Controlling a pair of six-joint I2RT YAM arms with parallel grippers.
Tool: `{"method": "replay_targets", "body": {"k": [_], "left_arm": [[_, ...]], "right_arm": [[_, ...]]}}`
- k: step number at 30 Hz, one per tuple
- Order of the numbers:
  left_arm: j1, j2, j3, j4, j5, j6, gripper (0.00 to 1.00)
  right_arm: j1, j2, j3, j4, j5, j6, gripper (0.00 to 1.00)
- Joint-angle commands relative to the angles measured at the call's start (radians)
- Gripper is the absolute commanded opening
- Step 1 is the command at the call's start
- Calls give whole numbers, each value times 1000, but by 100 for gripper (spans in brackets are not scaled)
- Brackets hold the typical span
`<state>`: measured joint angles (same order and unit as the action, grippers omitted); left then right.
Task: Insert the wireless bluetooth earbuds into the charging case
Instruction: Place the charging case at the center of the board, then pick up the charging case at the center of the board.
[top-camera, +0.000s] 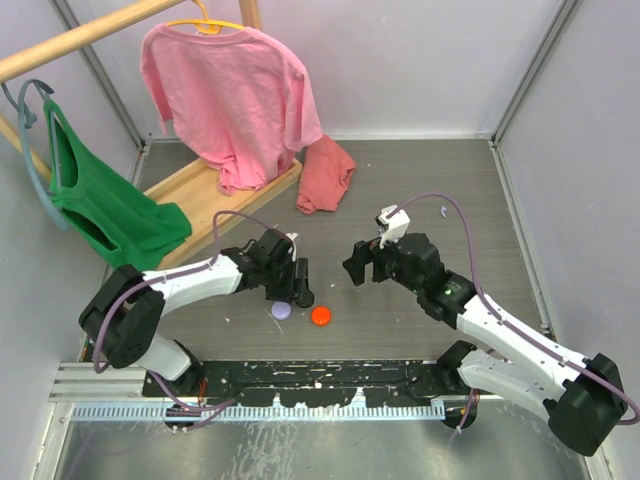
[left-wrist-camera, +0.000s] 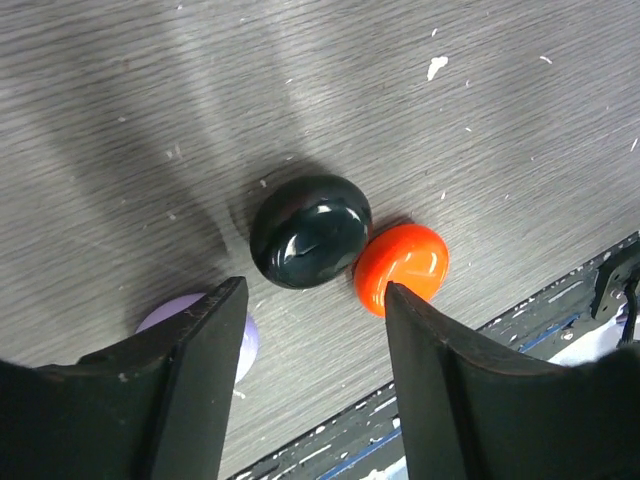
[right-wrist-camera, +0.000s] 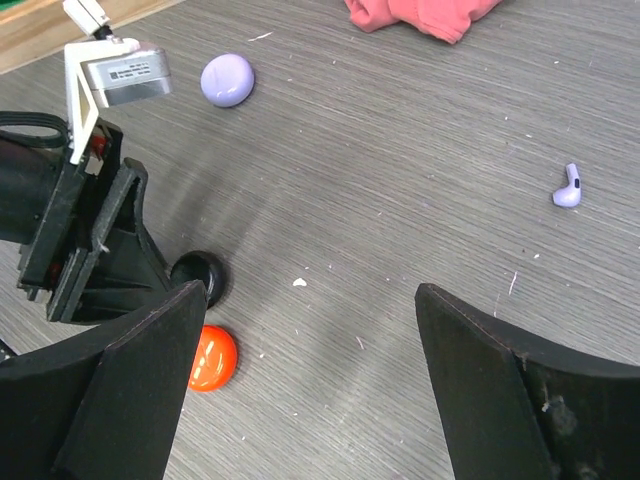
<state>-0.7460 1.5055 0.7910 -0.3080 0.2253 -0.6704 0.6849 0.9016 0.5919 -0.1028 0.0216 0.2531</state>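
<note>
A grey wood-grain table (top-camera: 440, 170) fills the room, closed in by pale walls on the left, far and right sides, with a black mounting rail (top-camera: 330, 375) along its near edge. The far left corner is crowded: a pink T-shirt (top-camera: 230, 90) and a green top (top-camera: 100, 205) hang from a wooden rack (top-camera: 215, 190), and a crumpled salmon cloth (top-camera: 325, 175) lies on the table just beside the rack's foot. The far right half of the table is bare surface. The two arms reach in from the near edge and meet near the middle. The left gripper (top-camera: 295, 290) hangs low over the table with its fingers apart and nothing between them; a black puck (left-wrist-camera: 312, 232) sits just past its fingertips. An orange puck (left-wrist-camera: 402, 265) lies just beside the black one, and a lavender puck (left-wrist-camera: 245, 340) peeks out from behind the left finger, close to the near rail. The right gripper (top-camera: 358, 265) hovers to the right of the pucks, jaws spread wide and holding nothing. One lavender earbud (right-wrist-camera: 568, 188) lies alone on open table, well apart from all three pucks and outside any case.
</note>
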Motion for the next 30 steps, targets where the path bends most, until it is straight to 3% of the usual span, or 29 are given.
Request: {"method": "replay_targets", "body": {"k": [1, 9, 19, 30], "left_arm": [[-4, -87, 60, -120, -73, 43, 61], [77, -109, 108, -144, -247, 192, 63], [213, 104, 286, -107, -286, 298, 64], [245, 292, 448, -143, -337, 396, 65]], "right_arm": [[-1, -40, 0, 25, 25, -20, 91], [-1, -57, -31, 27, 165, -27, 94], [-2, -131, -90, 54, 275, -2, 98], [-1, -160, -120, 77, 278, 7, 100]]}}
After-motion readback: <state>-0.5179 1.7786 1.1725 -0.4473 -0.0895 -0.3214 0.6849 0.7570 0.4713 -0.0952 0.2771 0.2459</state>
